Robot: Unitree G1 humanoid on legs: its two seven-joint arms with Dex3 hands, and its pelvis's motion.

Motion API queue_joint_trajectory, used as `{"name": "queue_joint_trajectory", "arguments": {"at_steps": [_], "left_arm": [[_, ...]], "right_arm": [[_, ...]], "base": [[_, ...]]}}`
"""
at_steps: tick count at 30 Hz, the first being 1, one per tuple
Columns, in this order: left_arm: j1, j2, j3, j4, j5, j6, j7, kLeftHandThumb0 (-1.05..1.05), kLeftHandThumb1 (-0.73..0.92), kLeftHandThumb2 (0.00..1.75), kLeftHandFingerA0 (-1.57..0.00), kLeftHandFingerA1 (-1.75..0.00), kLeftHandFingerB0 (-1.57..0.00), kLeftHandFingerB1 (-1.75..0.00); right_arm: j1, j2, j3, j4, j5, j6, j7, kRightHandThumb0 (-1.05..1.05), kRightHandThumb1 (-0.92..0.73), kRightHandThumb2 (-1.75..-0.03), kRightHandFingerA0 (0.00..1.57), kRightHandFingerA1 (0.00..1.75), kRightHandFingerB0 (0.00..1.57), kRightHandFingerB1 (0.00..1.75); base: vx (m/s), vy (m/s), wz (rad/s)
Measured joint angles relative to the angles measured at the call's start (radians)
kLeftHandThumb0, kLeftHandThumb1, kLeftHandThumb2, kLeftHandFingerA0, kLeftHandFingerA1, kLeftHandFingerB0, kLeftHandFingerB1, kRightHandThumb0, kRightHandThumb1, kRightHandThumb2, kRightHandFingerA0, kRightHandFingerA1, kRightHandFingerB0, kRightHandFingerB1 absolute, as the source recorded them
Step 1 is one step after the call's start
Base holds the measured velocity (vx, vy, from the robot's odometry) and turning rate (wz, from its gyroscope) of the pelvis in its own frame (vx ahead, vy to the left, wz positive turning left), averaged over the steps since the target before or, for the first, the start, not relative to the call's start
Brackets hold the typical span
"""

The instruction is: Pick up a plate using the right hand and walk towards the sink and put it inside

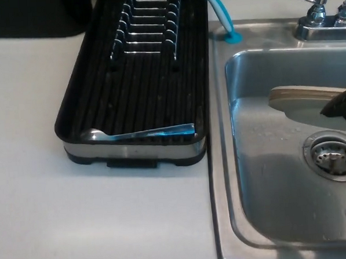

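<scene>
A beige plate (303, 95) hangs over the back part of the steel sink (281, 193), above the basin floor and up-left of the drain (333, 155). My right hand (344, 105) comes in from the right edge as a black shape over the plate's right side and grips it there; only part of the hand shows. My left hand is out of the picture.
A black dish rack tray (142, 102) with wire slots stands on the white counter (79, 215) left of the sink. A spoon with a blue handle (139, 133) lies along its front edge. A faucet (320, 11) and a blue hose (220, 14) are at the back.
</scene>
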Motion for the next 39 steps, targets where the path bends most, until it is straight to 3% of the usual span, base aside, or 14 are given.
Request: {"name": "queue_joint_trajectory", "arguments": {"at_steps": [6, 7, 14, 15, 16, 17, 21, 24, 30, 31, 32, 33, 38, 39], "left_arm": [[-0.003, 0.0, 0.001, -0.005, 0.0, 0.0, 0.001, 0.09, 0.77, 1.5, -1.57, -1.54, -1.49, -1.47], [-0.003, 0.0, 0.002, -0.006, 0.0, 0.0, 0.001, 0.1, 0.79, 1.5, -1.57, -1.54, -1.5, -1.47], [0.009, -0.001, 0.01, -0.004, -0.003, 0.0, 0.001, 0.1, 0.79, 1.51, -1.57, -1.54, -1.49, -1.47], [0.011, -0.001, 0.011, -0.002, -0.004, 0.0, 0.001, 0.13, 0.53, 1.75, -1.33, -1.73, -1.18, -1.56], [0.011, -0.001, 0.012, 0.0, -0.004, 0.0, 0.0, 0.13, 0.53, 1.75, -1.33, -1.73, -1.18, -1.56], [0.011, -0.001, 0.012, 0.002, -0.004, 0.0, 0.0, 0.08, 0.82, 1.51, -1.56, -1.53, -1.48, -1.46], [0.013, -0.004, 0.013, 0.001, -0.005, 0.0, -0.001, 0.1, 0.81, 1.51, -1.57, -1.54, -1.5, -1.48], [0.013, -0.005, 0.013, 0.002, -0.005, 0.0, -0.002, 0.08, 0.81, 1.51, -1.57, -1.54, -1.51, -1.48], [0.013, -0.006, 0.013, 0.025, -0.005, -0.011, -0.002, 0.1, 0.84, 1.52, -1.54, -1.51, -1.46, -1.45], [0.014, -0.006, 0.013, 0.025, -0.003, -0.011, 0.0, 0.18, 0.58, 1.75, -1.34, -1.72, -1.17, -1.55], [0.015, -0.006, 0.013, 0.025, -0.003, -0.011, 0.001, 0.18, 0.58, 1.75, -1.34, -1.72, -1.17, -1.55], [0.016, -0.006, 0.013, 0.025, -0.002, -0.011, 0.002, 0.11, 0.85, 1.53, -1.57, -1.54, -1.48, -1.47], [0.021, -0.006, 0.012, 0.023, -0.001, -0.011, 0.006, 0.11, 0.85, 1.54, -1.57, -1.55, -1.48, -1.47], [0.023, -0.006, 0.011, 0.02, 0.0, -0.011, 0.007, 0.11, 0.86, 1.54, -1.56, -1.54, -1.47, -1.47]], "right_arm": [[0.0, 0.0, 0.018, 0.007, -0.002, -0.001, 0.004, -0.14, -0.35, -1.25, 1.13, 1.47, 0.98, 1.08], [0.0, 0.0, 0.021, 0.008, -0.002, -0.001, 0.004, -0.13, -0.37, -1.23, 1.15, 1.38, 0.99, 1.03], [-0.007, -0.002, 0.047, 0.062, -0.018, -0.002, 0.001, -0.09, -0.35, -1.23, 1.13, 1.32, 0.99, 1.03], [-0.016, -0.003, 0.059, 0.089, -0.023, -0.002, -0.002, -0.07, -0.32, -1.24, 1.13, 1.24, 0.99, 1.01], [-0.026, -0.005, 0.07, 0.111, -0.029, -0.002, -0.003, -0.07, -0.32, -1.24, 1.13, 1.24, 0.99, 1.01], [-0.037, -0.008, 0.082, 0.136, -0.036, -0.002, -0.006, -0.03, -0.29, -1.22, 1.14, 1.21, 1.0, 1.01], [-0.107, -0.024, 0.142, 0.251, -0.069, -0.002, -0.024, -0.02, -0.3, -1.12, 1.15, 1.17, 1.02, 0.96], [-0.173, -0.04, 0.208, 0.359, -0.105, -0.002, -0.053, -0.15, -0.42, -0.98, 1.18, 1.29, 1.01, 0.96], [-0.279, -0.056, 0.365, 0.537, -0.183, 0.009, -0.121, -0.14, -0.46, -0.89, 1.07, 1.59, 0.96, 1.06], [-0.298, -0.057, 0.393, 0.566, -0.195, 0.013, -0.133, -0.13, -0.44, -0.92, 1.04, 1.58, 0.95, 1.07], [-0.31, -0.057, 0.411, 0.586, -0.203, 0.016, -0.141, -0.13, -0.44, -0.92, 1.04, 1.58, 0.95, 1.07], [-0.319, -0.057, 0.426, 0.602, -0.208, 0.017, -0.148, -0.13, -0.42, -0.92, 1.05, 1.57, 0.94, 1.08], [-0.353, -0.06, 0.491, 0.658, -0.229, 0.027, -0.19, -0.15, -0.47, -0.84, 1.07, 1.59, 0.92, 1.09], [-0.356, -0.06, 0.502, 0.662, -0.234, 0.032, -0.196, -0.16, -0.46, -0.88, 1.08, 1.51, 0.96, 1.05]], "base": [[0.0, 0.0, 0.0], [0.0, 0.0, 0.0], [0.0, 0.0, 0.0], [0.0, 0.0, 0.0], [0.0, 0.0, 0.0], [0.0, 0.0, 0.0], [0.0, 0.0, 0.0], [0.0, 0.0, 0.0], [0.0, 0.0, 0.0], [0.0, 0.0, 0.0], [0.0, 0.0, 0.0], [0.0, 0.0, 0.0], [0.0, 0.0, 0.0], [0.0, 0.0, 0.0]]}}
